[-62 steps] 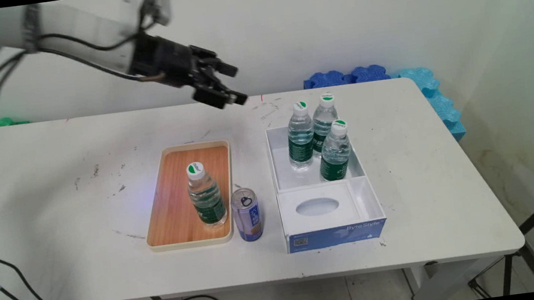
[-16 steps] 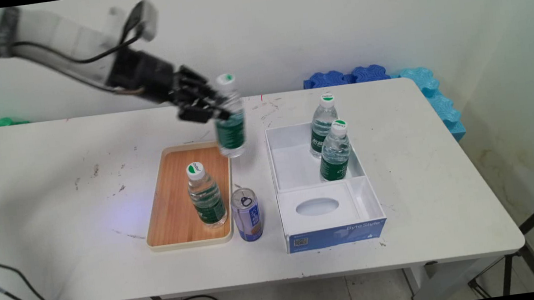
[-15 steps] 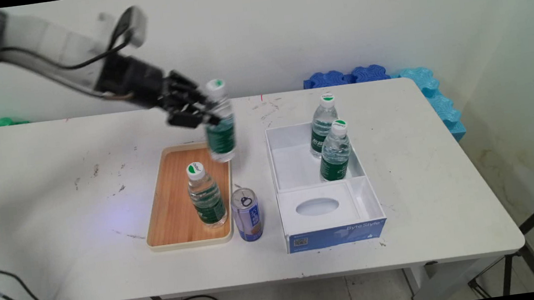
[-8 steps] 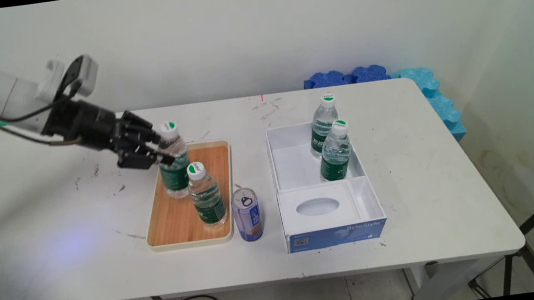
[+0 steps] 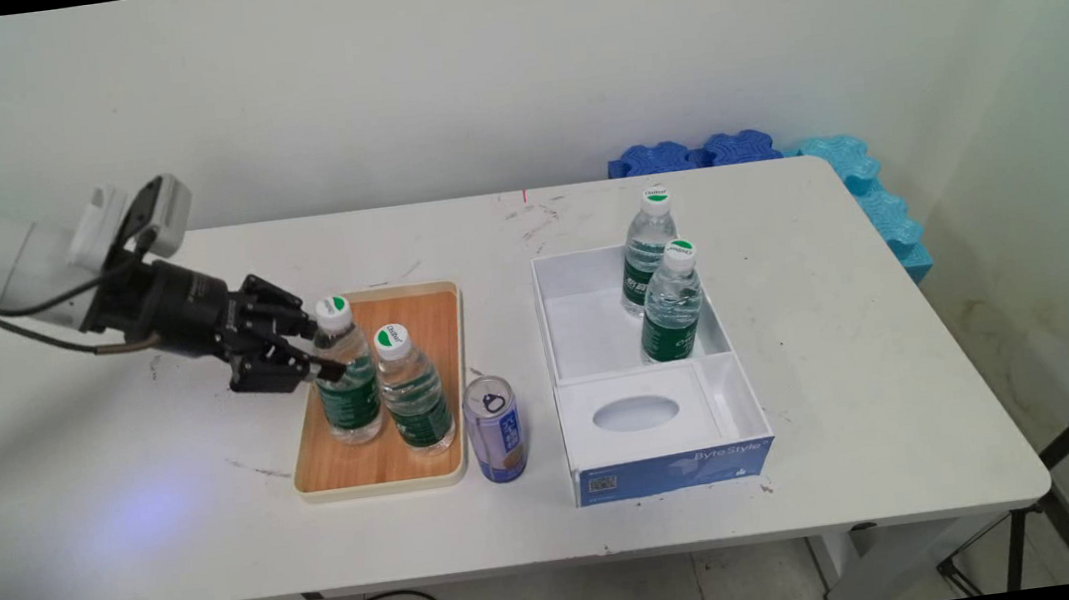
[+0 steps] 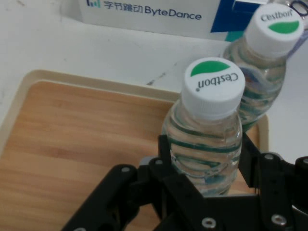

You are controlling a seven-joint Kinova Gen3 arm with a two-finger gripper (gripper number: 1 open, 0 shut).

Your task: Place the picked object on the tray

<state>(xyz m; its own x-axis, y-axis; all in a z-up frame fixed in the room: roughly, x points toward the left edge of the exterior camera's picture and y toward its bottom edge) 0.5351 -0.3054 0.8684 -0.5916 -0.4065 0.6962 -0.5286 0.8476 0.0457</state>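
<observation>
The white surface (image 5: 806, 390) stands before a plain wall, blue foam pieces (image 5: 841, 164) at its far right corner. On it lies a wooden tray (image 5: 434, 301). The hand (image 5: 314, 350) is clenched on a water bottle (image 5: 348, 382) standing in the tray, touching a second bottle (image 5: 414, 394). The bottle seems full, so rather heavy, smooth and slippery; the upper body looks the best place to hold.

Drink can (image 5: 493, 428), blue, upright, lower centre. White box (image 5: 589, 334), centre right, holds two water bottles (image 5: 669, 310). Blue foam mats (image 5: 759, 146), upper right.
</observation>
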